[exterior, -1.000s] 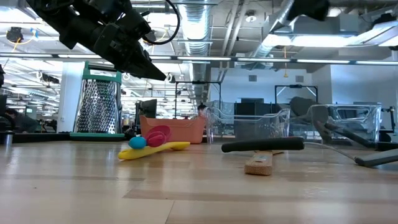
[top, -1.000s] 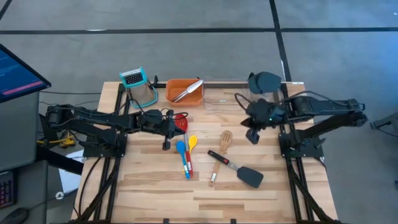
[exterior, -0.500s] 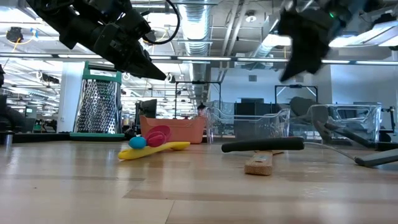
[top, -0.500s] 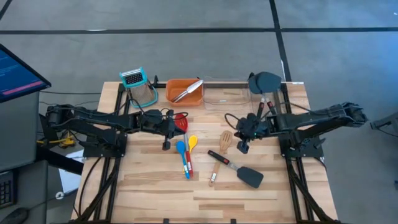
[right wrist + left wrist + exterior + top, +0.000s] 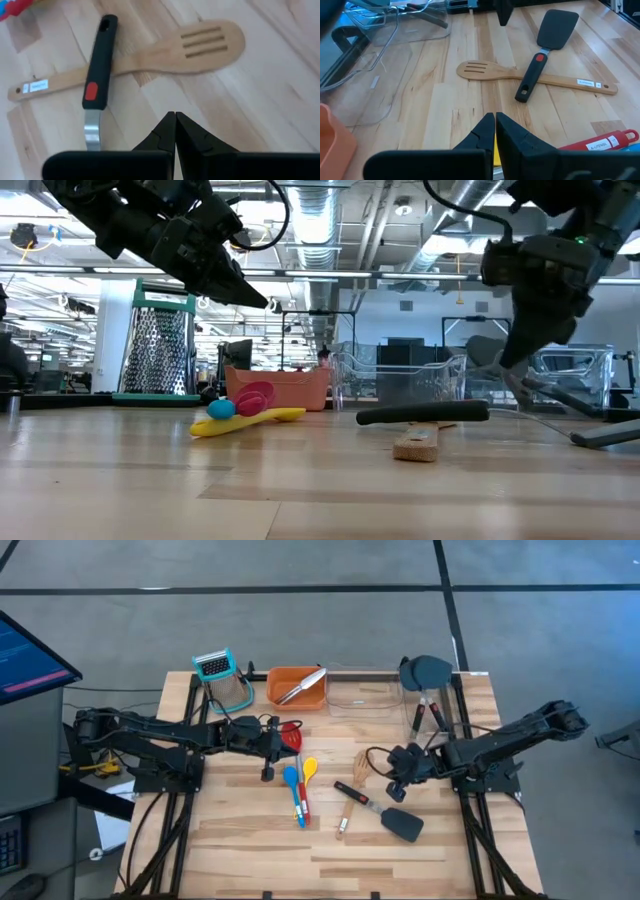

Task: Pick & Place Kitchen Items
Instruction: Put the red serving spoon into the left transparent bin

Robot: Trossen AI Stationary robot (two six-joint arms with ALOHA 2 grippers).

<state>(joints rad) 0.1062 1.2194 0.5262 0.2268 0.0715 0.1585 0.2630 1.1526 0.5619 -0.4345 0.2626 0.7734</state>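
Hovering above the table's right-middle area, the right gripper [image 5: 397, 787] has its 2 fingers pressed together with nothing between them; in its wrist view the closed tips [image 5: 174, 131] hang over bare wood just beside the wooden fork-like spatula [image 5: 150, 52] and the black spatula [image 5: 97, 70]. That black spatula lies across the wooden one's handle, its blade [image 5: 404, 824] toward the table's front right. The left gripper [image 5: 268, 762] waits above the table's left-middle part, fingers likewise pressed together and empty, raised well off the surface in the low view.

Near the table's centre lie the blue spoon [image 5: 293, 786], the yellow spoon [image 5: 309, 771] and a red slotted spatula, their handles bunched together and pointing to the front edge; the spatula's red head [image 5: 291, 733] lies beside the left gripper. At the back edge an orange tray [image 5: 281, 698] carries the silver metal tongs [image 5: 303, 683], which lean across its rim. Beside the tray on the right is a clear plastic bin [image 5: 362, 698], and at the back right corner a second black spatula [image 5: 427, 673] leans with its blade up. A box grater [image 5: 224, 677] stands at the back left corner.
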